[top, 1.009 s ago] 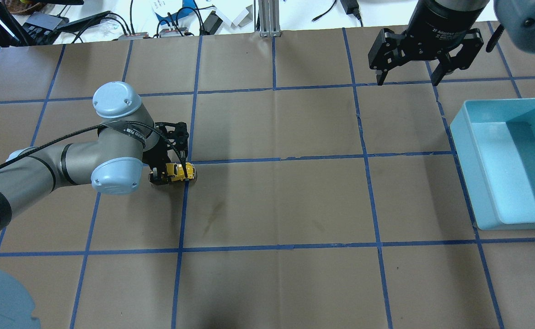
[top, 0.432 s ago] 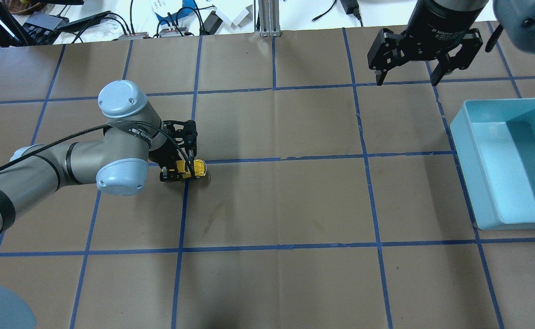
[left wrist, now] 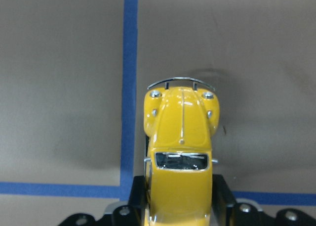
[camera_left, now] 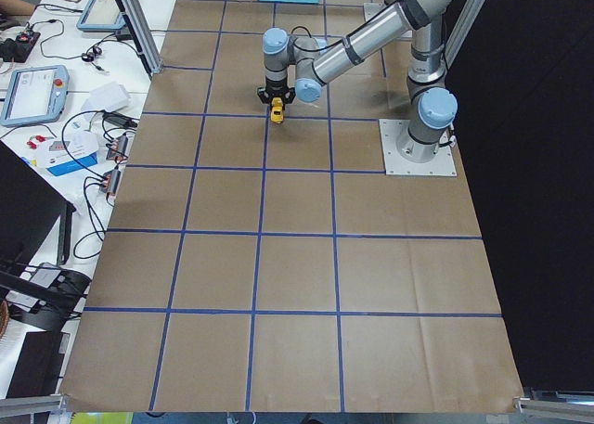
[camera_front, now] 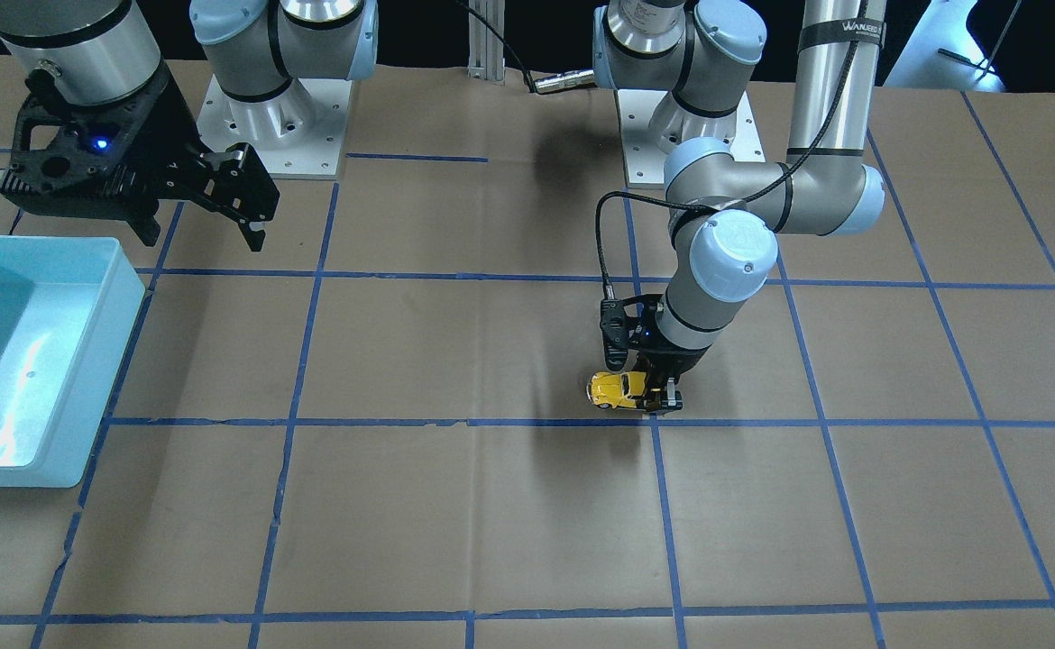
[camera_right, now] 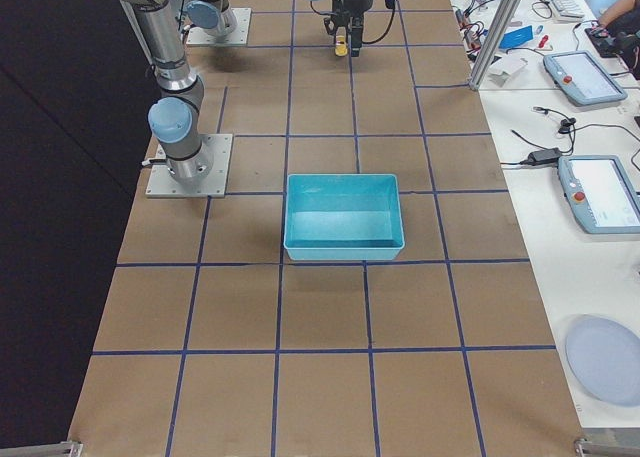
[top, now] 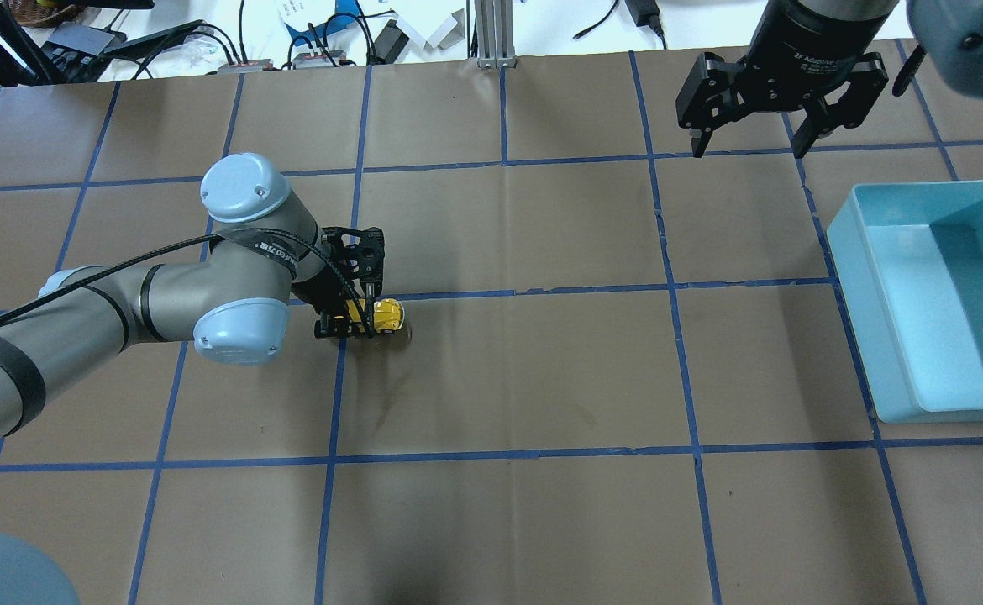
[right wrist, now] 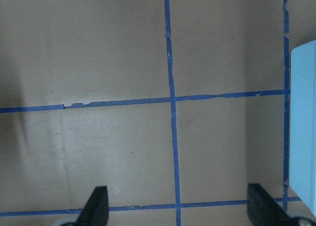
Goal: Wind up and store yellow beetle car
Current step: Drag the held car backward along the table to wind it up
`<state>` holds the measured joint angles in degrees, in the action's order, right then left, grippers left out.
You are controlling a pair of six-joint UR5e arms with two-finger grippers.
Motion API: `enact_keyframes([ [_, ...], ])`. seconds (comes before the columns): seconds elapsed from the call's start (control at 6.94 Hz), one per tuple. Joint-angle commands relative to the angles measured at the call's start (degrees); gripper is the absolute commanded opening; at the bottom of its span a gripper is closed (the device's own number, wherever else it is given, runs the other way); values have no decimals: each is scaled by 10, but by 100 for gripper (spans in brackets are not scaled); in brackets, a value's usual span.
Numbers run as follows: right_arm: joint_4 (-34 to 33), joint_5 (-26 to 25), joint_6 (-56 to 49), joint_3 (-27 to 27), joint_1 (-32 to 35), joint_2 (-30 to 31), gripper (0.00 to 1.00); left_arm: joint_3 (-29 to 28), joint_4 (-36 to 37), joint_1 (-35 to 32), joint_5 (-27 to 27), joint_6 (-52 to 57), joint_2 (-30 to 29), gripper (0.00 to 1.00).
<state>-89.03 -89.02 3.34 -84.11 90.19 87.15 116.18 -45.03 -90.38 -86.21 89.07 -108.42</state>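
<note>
- Yellow and glossy, the yellow beetle car [left wrist: 180, 147] fills the left wrist view with its bonnet toward 12 o'clock. Its rear half is pinched between the two black fingers [left wrist: 223, 194] of the left gripper [top: 347, 324].
- From overhead, the car lies at about 9 o'clock from the middle of the brown-papered tabletop [top: 542, 378]. Its nose points to 3 o'clock, just beside a crossing of blue tape lines [top: 508, 293]. Whether its wheels touch the paper I cannot tell.
- At 3 o'clock, well apart from the car, a light blue bin [top: 851, 252] stands well in from the tabletop's edge.
- Farther off, at about 1 o'clock, the right gripper [top: 748, 144] hangs above the paper with its fingers spread wide, near the bin's far corner.
- Beyond the far edge lie cables and small devices [top: 244, 63] on a white surface.
</note>
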Motion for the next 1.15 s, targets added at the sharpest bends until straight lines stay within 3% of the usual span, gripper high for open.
enact_keyframes([
  [0.0,0,0,0,0,1,0,100,0,1,1,-2,20,-1,28],
  [1.01,0,-1,-1,0,-4,0,100,1,-1,26,-3,20,-2,28],
])
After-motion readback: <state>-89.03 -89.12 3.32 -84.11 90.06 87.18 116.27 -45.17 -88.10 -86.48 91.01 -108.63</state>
